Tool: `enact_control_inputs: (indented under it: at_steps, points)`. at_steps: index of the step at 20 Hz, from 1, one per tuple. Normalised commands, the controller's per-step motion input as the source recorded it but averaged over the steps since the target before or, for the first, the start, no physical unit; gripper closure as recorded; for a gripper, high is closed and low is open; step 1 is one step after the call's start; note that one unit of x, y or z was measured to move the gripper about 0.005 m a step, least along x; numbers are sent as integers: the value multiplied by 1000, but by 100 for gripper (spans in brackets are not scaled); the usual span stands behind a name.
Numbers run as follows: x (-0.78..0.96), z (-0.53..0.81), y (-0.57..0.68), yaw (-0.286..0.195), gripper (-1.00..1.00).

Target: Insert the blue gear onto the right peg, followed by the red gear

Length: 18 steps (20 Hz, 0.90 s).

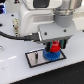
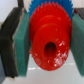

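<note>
Between the hand's green pads: red gear, gripped, directly above blue gear. Blue gear sits on grey plate, apparently seated on its peg. Remaining: seat red gear. Bench white.

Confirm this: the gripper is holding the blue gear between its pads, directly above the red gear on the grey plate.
Not right: the colours are swapped. The wrist view shows the gripper clamped on the red gear, with the blue gear behind it. In the exterior view the blue gear lies on the grey plate and the red gear sits directly above it.
</note>
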Motion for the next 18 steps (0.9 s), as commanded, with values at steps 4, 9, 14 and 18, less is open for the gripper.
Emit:
enact_control_inputs:
  at_steps: [4, 9, 14, 18]
  points:
    - [61, 104, -56, 0, 100]
    - [158, -129, -105, 0, 100]
    - [238, -143, -177, 0, 100]
    - [200, 206, 18, 0, 100]
